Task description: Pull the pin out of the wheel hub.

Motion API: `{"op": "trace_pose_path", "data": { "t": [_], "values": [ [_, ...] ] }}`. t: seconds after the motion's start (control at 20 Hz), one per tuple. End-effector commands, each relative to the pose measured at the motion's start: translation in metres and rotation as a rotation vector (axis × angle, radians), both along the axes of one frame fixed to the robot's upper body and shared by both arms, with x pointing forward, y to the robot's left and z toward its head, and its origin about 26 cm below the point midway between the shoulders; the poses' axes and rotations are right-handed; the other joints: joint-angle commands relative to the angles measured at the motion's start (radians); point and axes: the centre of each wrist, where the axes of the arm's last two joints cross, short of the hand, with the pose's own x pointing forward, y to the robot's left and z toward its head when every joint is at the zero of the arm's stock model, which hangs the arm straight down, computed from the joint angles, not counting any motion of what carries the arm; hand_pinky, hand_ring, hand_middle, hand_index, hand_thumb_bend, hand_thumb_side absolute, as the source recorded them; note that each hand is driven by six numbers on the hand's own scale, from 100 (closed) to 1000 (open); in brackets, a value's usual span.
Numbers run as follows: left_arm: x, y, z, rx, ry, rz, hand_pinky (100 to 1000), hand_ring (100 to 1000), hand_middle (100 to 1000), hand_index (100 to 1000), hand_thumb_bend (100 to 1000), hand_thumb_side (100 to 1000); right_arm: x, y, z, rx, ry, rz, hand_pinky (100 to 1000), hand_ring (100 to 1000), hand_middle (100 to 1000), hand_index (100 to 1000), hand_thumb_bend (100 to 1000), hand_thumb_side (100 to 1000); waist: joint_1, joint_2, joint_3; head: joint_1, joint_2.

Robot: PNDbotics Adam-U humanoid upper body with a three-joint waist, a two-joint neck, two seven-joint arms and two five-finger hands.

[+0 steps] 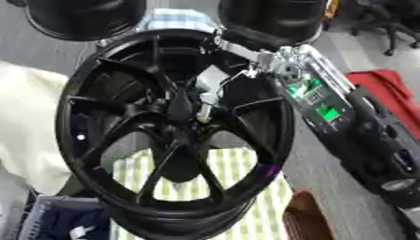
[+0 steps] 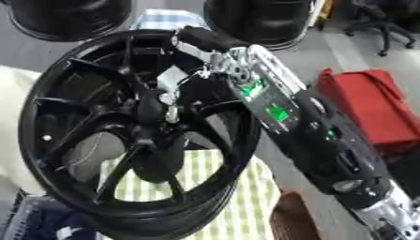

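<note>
Right hand (image 2: 176, 82) at wheel hub (image 2: 152, 110); fingers blurred, grip state unclear; pin indistinct.

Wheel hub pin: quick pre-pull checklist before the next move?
1. Right hand at the hub: ok, it reaches in over the spokes to the wheel's centre.
2. Pin located: ok, a pale short piece shows just beside the hub.
3. Fingers closed on the pin: cannot tell, the hand's tip blurs against the black hub.
4. Pull path clear: ok, nothing stands in front of the hub toward the camera.
5. Wheel steadied: cannot tell, its support is hidden and nothing visibly braces it.
6. Left hand ready: not ok, it shows in neither view.
</note>
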Motion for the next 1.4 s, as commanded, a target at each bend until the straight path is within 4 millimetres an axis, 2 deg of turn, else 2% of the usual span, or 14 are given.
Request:
{"op": "trace_pose_path", "data": {
  "t": [0.05, 0.15, 0.35, 0.5, 0.55, 0.6, 0.75, 0.9, 1.0, 1.15, 1.25, 1.3, 1.35, 1.4],
  "values": [
    [0.002, 0.01, 0.012, 0.03, -0.025, 0.012, 697, 637, 529, 727, 424, 616, -0.004, -0.008, 0.018, -0.01, -0.033, 0.022, 533, 451, 202, 531, 149, 122, 0.004, -0.017, -0.002, -0.003, 0.005],
    [0.002, 0.01, 0.011, 0.031, -0.025, 0.012, 697, 637, 529, 727, 423, 615, -0.006, -0.009, 0.022, -0.016, -0.04, 0.038, 480, 391, 186, 528, 161, 112, 0.004, -0.018, -0.003, -0.004, 0.005],
    [0.001, 0.01, 0.011, 0.03, -0.023, 0.01, 697, 638, 529, 727, 420, 614, -0.012, -0.012, 0.035, 0.0, -0.096, 0.059, 374, 300, 176, 523, 178, 155, 0.005, -0.018, -0.002, -0.011, 0.005],
    [0.001, 0.009, 0.01, 0.029, -0.022, 0.009, 697, 638, 529, 727, 420, 615, -0.014, -0.015, 0.048, 0.015, -0.124, 0.066, 360, 293, 173, 522, 176, 159, 0.004, -0.02, -0.002, -0.02, 0.005],
    [0.001, 0.009, 0.01, 0.029, -0.021, 0.009, 697, 638, 529, 727, 420, 615, -0.015, -0.017, 0.053, 0.02, -0.126, 0.067, 359, 293, 173, 522, 100, 238, 0.004, -0.021, -0.001, -0.024, 0.005],
    [0.001, 0.009, 0.01, 0.029, -0.02, 0.008, 697, 639, 529, 727, 420, 616, -0.014, -0.019, 0.059, 0.027, -0.126, 0.065, 358, 293, 173, 522, 167, 165, 0.004, -0.022, -0.001, -0.028, 0.005],
    [0.001, 0.009, 0.009, 0.028, -0.018, 0.008, 697, 639, 529, 727, 419, 616, -0.011, -0.029, 0.077, 0.065, -0.104, 0.042, 353, 291, 171, 519, 125, 191, 0.003, -0.025, -0.001, -0.038, 0.005],
    [0.0, 0.009, 0.009, 0.027, -0.016, 0.008, 698, 640, 530, 727, 419, 617, -0.001, -0.047, 0.095, 0.121, -0.048, -0.007, 345, 289, 170, 518, 100, 231, 0.002, -0.028, -0.002, -0.049, 0.005],
    [0.0, 0.01, 0.008, 0.026, -0.015, 0.012, 698, 640, 530, 727, 419, 617, 0.006, -0.068, 0.111, 0.186, -0.009, -0.052, 341, 287, 169, 517, 100, 253, 0.001, -0.029, -0.006, -0.05, 0.005],
    [-0.002, 0.012, 0.008, 0.026, -0.014, 0.023, 698, 639, 530, 727, 418, 618, 0.01, -0.12, 0.137, 0.299, -0.006, -0.177, 338, 287, 169, 516, 100, 275, 0.0, -0.029, -0.016, -0.039, 0.005],
    [-0.003, 0.014, 0.008, 0.028, -0.015, 0.029, 698, 640, 530, 727, 418, 617, 0.005, -0.158, 0.147, 0.364, -0.018, -0.264, 338, 286, 169, 515, 100, 284, 0.001, -0.026, -0.022, -0.031, 0.005],
    [-0.003, 0.015, 0.008, 0.029, -0.018, 0.032, 698, 640, 529, 727, 418, 617, 0.0, -0.179, 0.151, 0.394, -0.032, -0.318, 338, 286, 173, 515, 100, 324, 0.002, -0.024, -0.024, -0.026, 0.005],
    [-0.003, 0.016, 0.009, 0.028, -0.021, 0.036, 698, 640, 529, 727, 418, 617, -0.006, -0.201, 0.153, 0.42, -0.049, -0.376, 338, 286, 170, 516, 100, 285, 0.004, -0.02, -0.027, -0.019, 0.005],
    [-0.004, 0.017, 0.01, 0.028, -0.024, 0.039, 698, 640, 529, 727, 417, 617, -0.014, -0.223, 0.153, 0.442, -0.066, -0.437, 339, 287, 170, 516, 100, 286, 0.006, -0.017, -0.03, -0.012, 0.005]
  ]
}}
